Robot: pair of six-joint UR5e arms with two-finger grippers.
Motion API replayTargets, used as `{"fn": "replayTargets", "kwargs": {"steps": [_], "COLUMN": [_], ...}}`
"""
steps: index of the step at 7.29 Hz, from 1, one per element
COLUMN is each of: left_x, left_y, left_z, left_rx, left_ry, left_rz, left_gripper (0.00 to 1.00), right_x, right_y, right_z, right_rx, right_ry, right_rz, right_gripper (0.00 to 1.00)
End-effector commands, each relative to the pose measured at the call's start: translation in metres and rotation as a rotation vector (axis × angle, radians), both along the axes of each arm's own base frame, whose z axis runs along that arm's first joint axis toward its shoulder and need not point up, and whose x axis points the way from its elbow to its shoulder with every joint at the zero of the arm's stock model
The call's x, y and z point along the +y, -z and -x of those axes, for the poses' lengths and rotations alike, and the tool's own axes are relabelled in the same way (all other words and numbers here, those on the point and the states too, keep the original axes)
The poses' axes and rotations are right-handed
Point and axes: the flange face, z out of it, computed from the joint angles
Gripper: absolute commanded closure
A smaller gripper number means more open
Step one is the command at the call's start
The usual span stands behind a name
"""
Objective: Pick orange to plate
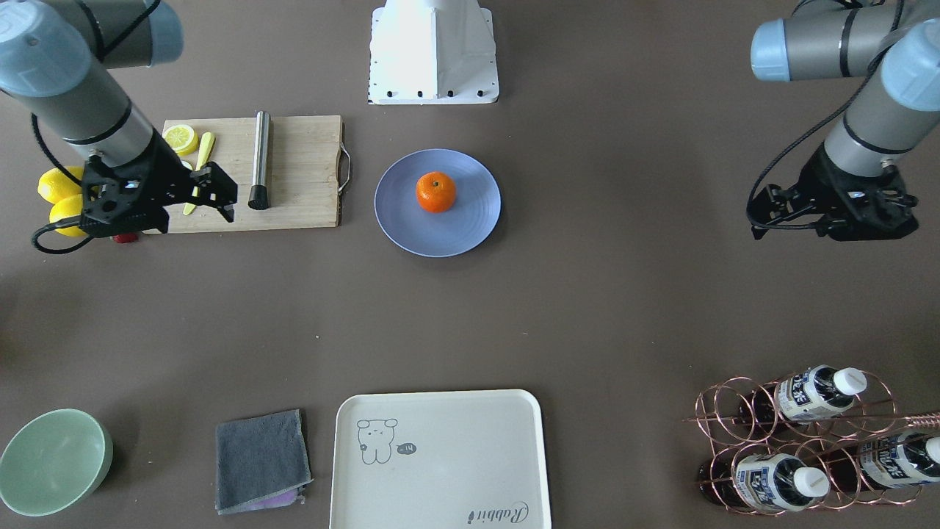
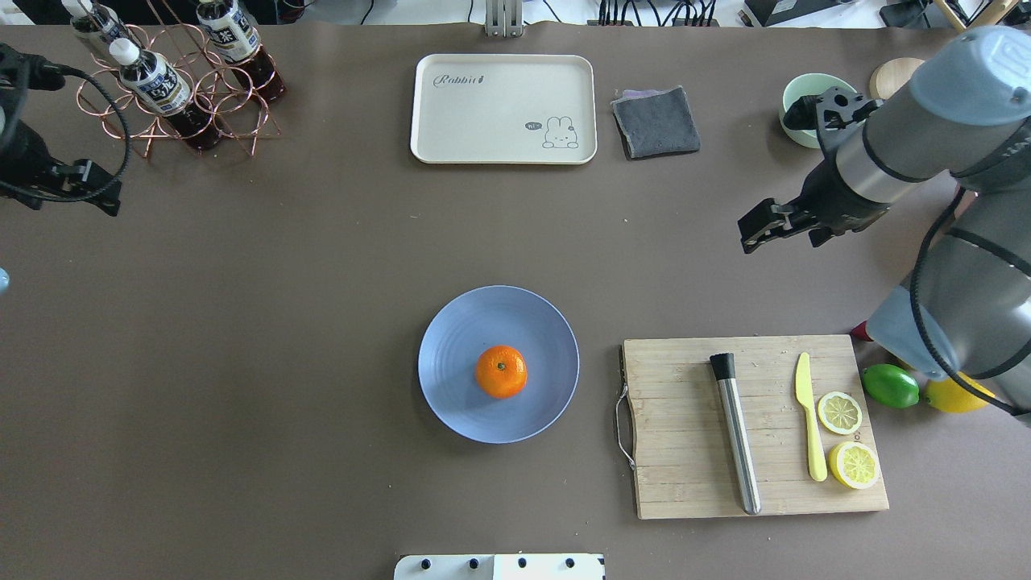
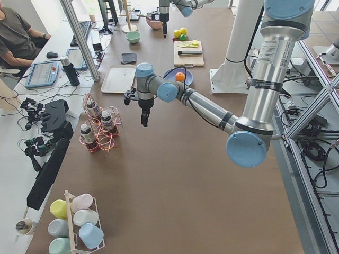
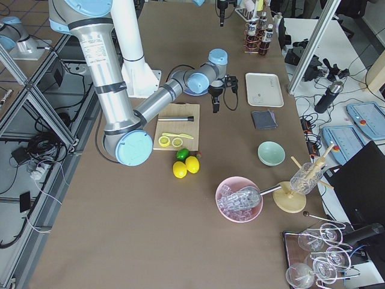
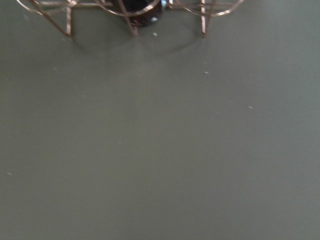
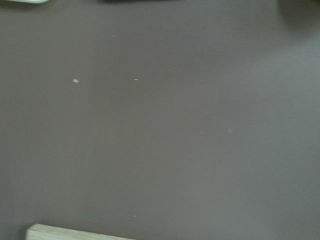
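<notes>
Where the plate (image 2: pixel 451 346) sits mid-table, orange (image 2: pixel 501 371) resting on it — stem up.

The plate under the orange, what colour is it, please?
The plate is periwinkle blue, faintly ringed; clearest in the overhead exterior view.

Table (image 2: pixel 242 362) is carrying a plate (image 2: pixel 451 338) at ctr, cutting board (image 2: pixel 676 387) lying beside it. Tray (image 2: pixel 499 113), cloth (image 2: pixel 656 121), bowl (image 1: pixel 51 461) & bottle rack (image 2: pixel 233 101) are sitting along the far edge.

- orange (image 2: pixel 501 371): bright orange skin, dark stem dot.
- plate (image 2: pixel 456 341): periwinkle blue, faint concentric rings.
- surface (image 2: pixel 282 322): plain grey-brown.
- tray (image 2: pixel 483 121): cream, grey line-drawn rabbit.
- bowl (image 1: pixel 53 461): mint green.
</notes>
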Motion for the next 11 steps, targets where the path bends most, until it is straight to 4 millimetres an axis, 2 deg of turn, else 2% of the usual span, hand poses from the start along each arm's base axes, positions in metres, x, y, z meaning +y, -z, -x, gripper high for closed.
{"fn": "replayTargets", "kwargs": {"steps": [1, 2, 3, 4, 5, 6, 7, 10, 11], "left_x": [0.029, 0.042, 0.058, 0.079, 0.101, 0.102, 0.100, 0.097, 0.098], "left_y": [-0.069, -0.100, -0.130, -0.158, -0.194, -0.195, -0.190, -0.168, -0.171], "left_z": [0.119, 0.169, 0.198, 0.205, 0.214, 0.226, 0.228, 0.240, 0.241], "left_rx": [-0.003, -0.025, -0.003, 0.015, 0.019, 0.022, 0.037, 0.050, 0.049], "left_ry": [-0.079, -0.101, -0.118, -0.140, -0.145, -0.115, -0.102, -0.075, -0.074], "left_rz": [-0.060, -0.093, -0.091, -0.064, -0.019, -0.017, -0.022, -0.074, -0.075], "left_gripper": [0.03, 0.03, 0.03, 0.03, 0.03, 0.03, 0.03, 0.03, 0.03], "right_x": [0.005, 0.012, 0.020, 0.028, 0.042, 0.056, 0.059, 0.055, 0.059], "right_y": [-0.098, -0.133, -0.170, -0.204, -0.222, -0.237, -0.241, -0.237, -0.240], "right_z": [-0.114, -0.159, -0.204, -0.242, -0.270, -0.281, -0.284, -0.284, -0.291], "right_rx": [0.068, 0.046, 0.041, 0.059, 0.073, 0.081, 0.085, 0.085, 0.085], "right_ry": [0.086, 0.088, 0.111, 0.107, 0.076, 0.103, 0.103, 0.093, 0.078], "right_rz": [-0.078, -0.062, -0.081, -0.085, -0.071, -0.087, -0.077, -0.077, -0.070], "right_gripper": [0.00, 0.00, 0.00, 0.00, 0.00, 0.00, 0.00, 0.00, 0.00]}}
